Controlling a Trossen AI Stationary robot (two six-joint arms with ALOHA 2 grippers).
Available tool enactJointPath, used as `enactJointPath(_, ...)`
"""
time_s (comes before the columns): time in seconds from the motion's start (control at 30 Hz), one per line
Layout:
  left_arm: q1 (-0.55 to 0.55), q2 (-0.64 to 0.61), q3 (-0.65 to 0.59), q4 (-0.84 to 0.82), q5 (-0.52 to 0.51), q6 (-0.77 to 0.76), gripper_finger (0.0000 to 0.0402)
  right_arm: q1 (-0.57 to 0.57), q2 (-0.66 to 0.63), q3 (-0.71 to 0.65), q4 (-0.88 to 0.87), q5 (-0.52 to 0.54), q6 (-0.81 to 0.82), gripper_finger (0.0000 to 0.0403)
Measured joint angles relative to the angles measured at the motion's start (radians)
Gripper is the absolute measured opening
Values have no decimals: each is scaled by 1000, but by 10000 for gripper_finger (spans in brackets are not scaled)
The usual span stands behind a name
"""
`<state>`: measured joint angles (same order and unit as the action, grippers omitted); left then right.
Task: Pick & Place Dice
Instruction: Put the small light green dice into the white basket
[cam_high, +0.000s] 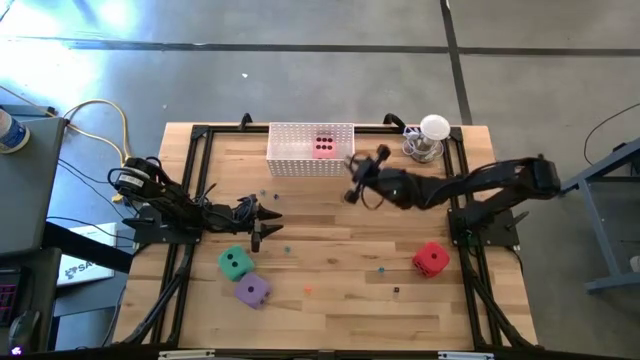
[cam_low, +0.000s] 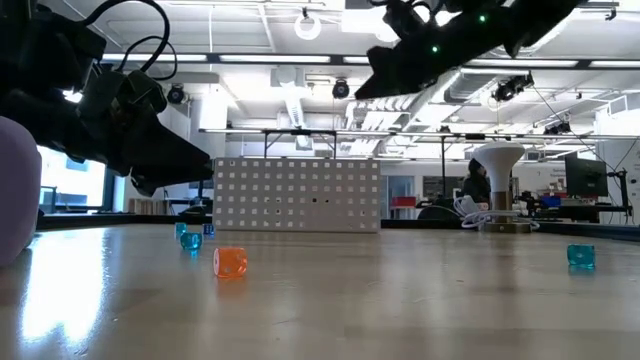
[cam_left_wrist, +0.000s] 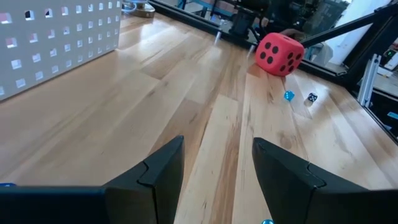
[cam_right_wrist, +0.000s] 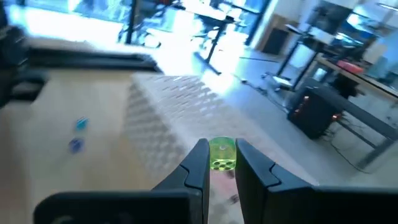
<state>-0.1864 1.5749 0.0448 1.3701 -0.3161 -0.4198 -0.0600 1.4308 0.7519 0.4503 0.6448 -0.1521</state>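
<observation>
At the table's left edge, around nine o'clock, the left arm lies low and stretched toward centre, its left gripper (cam_high: 262, 222) just above the boards. The fingers (cam_left_wrist: 155, 177) stand partly apart with bare wood between them, holding nothing. The green die (cam_high: 236, 263) sits at about seven o'clock, just beside that gripper, with the purple die (cam_high: 252, 289) touching or nearly touching it on the near side.

From the three o'clock side the right arm reaches across, raised, toward twelve o'clock; the right gripper (cam_high: 352, 182) hangs just beside the right end of the white perforated basket (cam_high: 290, 160). Its fingers (cam_right_wrist: 198, 163) are drawn narrow. A small yellow-green object (cam_right_wrist: 222, 154) shows between their tips; it is gripped.

The pink die (cam_high: 324, 147) rests inside the basket at twelve o'clock. The red die (cam_high: 431, 258) stands on the table at about four o'clock, well apart from both grippers.

Several tiny coloured dice, one of them orange (cam_low: 230, 262), are scattered over the boards. No legible writing or brand marks appear.
</observation>
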Motion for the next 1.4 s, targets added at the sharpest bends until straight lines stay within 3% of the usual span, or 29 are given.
enactJointPath(0.1,0,0,0,2,0,0,183,-85,-3,19,-41,-58,52,37)
enactJointPath(0.23,0,0,1,3,0,-4,183,-199,35,77,-158,-235,162,37)
enactJointPath(0.33,0,0,1,3,0,-5,183,-244,63,90,-223,-235,178,37)
enactJointPath(0.8,1,0,1,-6,-2,0,183,-314,195,100,-185,-335,212,49)
enactJointPath(1.03,1,0,1,-8,-2,0,183,-327,210,100,-169,-324,202,55)
enactJointPath(1.4,1,0,1,-8,-2,1,183,-325,210,100,-145,-330,202,171)
